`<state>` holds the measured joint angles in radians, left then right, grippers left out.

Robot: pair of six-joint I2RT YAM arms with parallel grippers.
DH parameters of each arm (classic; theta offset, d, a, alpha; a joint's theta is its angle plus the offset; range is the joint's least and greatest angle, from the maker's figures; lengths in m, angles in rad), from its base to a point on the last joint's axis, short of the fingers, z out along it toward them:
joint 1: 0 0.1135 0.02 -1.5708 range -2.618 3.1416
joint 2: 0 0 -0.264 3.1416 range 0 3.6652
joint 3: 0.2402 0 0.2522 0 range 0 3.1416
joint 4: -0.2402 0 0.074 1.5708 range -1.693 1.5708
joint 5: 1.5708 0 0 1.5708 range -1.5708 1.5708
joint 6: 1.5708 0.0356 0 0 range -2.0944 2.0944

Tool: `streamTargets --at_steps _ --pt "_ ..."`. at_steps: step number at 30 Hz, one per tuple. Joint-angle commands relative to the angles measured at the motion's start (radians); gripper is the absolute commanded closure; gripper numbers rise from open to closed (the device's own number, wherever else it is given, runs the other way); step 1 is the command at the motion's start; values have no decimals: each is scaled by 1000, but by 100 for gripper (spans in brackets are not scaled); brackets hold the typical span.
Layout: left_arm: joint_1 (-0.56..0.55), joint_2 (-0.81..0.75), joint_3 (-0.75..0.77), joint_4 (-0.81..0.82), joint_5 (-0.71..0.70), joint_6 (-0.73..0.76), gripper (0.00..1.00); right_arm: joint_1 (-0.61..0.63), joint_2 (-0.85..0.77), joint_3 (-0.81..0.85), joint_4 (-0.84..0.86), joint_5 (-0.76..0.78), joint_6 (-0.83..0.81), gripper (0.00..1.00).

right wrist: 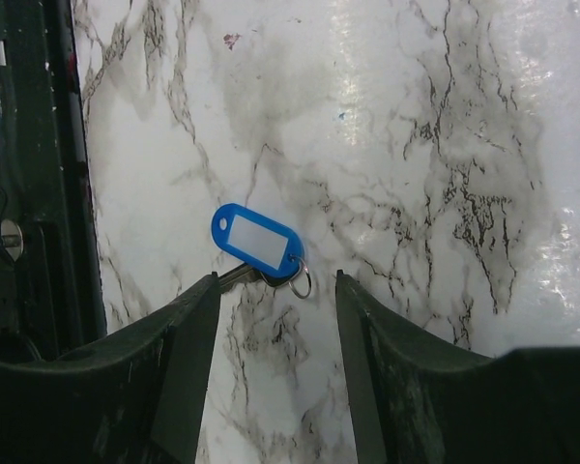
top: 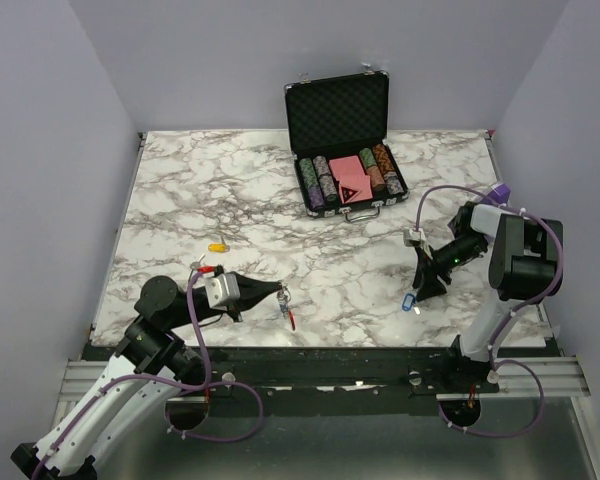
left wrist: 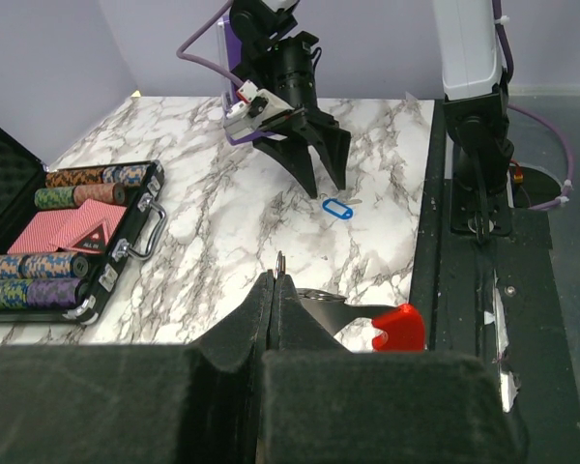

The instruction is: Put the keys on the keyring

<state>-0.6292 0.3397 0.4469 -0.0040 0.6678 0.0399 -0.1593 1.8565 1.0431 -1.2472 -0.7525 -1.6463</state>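
The left tool [left wrist: 275, 287] is shut tight on the keyring [left wrist: 394, 329]. It grips the silver-grey part, and the red part sticks out to one side of the fingertips, high over the near part of the table [top: 240, 190].

The right tool [right wrist: 275, 280] is open and holds nothing. Its jaws hang over the table, one on each side of the near end of the blue key [right wrist: 258, 240]. The blue key lies flat on the table close to the right arm and well apart from the keyring. Its silver blade and small wire loop peek out from under the tag.

The blue key looks very light and stiff, and it lies thin against a smooth, hard top. It will probably skid or tip if only one jaw meets it first. The plastic tag seems the best place to hold, pinched across its narrow width, since it is the thickest part. That would also leave the wire loop free to slip onto the keyring.

Farther out, a yellow key [top: 217, 246] lies on the left of the table. An open case of poker chips [top: 338, 110] stands at the far side.
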Motion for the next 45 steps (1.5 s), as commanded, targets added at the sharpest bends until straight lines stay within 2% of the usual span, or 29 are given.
streamTargets --at_steps 1,22,45 --pt "6 -1 32 6 27 15 100 -5 30 5 -28 15 -35 42" --pt "5 -1 33 6 33 14 100 -5 53 3 12 35 36 54" --pt "6 1 33 6 33 15 100 -6 73 18 45 44 72 62"
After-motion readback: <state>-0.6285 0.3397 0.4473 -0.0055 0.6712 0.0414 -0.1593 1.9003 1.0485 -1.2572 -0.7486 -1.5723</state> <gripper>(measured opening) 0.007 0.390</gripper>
